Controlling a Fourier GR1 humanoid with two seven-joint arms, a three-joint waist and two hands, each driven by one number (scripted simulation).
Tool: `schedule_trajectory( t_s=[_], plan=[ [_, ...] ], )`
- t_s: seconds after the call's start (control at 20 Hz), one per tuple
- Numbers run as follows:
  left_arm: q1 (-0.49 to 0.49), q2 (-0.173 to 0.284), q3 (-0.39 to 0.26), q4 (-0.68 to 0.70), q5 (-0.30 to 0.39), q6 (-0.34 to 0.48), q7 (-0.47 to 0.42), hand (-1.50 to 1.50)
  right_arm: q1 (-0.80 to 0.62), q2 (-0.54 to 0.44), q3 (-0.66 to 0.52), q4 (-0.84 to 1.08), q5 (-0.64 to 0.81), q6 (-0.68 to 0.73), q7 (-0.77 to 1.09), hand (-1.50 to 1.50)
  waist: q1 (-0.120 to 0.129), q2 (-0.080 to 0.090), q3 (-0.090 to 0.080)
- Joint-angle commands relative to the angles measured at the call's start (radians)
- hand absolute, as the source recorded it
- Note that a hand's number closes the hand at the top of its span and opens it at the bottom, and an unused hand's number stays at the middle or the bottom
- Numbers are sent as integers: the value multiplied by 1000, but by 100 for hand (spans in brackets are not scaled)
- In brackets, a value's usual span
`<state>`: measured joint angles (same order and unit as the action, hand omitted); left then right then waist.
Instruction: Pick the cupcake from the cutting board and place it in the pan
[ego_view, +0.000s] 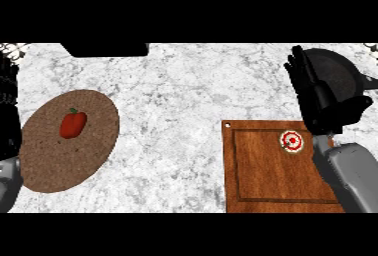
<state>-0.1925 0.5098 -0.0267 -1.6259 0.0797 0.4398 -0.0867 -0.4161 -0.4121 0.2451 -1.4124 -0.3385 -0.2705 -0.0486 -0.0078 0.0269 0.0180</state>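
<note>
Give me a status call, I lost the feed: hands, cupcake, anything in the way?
Right hand open, raised beside cupcake, holding nothing. Cupcake on cutting board, pan behind the hand. Left hand partly in view at the left edge. Nothing in the way.

The tabletop (184, 100) is white marbled with grey veins. A speckled brown round mat (44, 165) carries a red pepper (72, 125) with a green stem. The cutting board (266, 170) is reddish-brown wood grain; the cupcake (292, 142) shows red and white rings. The pan (343, 72) is dark grey, the right robot hand (321, 100) black.
</note>
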Motion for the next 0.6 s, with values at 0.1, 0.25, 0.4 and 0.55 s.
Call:
schedule_trajectory(
  t_s=[0.1,0.25,0.4,0.55],
  plan=[
    [-18,-45,-63,29,48,-67,58,0,-49,-86,186,24,-29,414,17,150,42,-5,-18],
    [-29,-81,-110,37,82,-107,84,0,-81,-122,358,-16,-4,661,18,150,89,21,-21],
    [21,-113,-124,91,138,-153,111,0,-106,-307,266,-19,106,752,-254,-150,15,-6,-14],
    [-6,-112,-107,115,145,-154,121,0,-136,-446,135,38,148,795,-463,-150,-1,-11,-13]
  ],
)
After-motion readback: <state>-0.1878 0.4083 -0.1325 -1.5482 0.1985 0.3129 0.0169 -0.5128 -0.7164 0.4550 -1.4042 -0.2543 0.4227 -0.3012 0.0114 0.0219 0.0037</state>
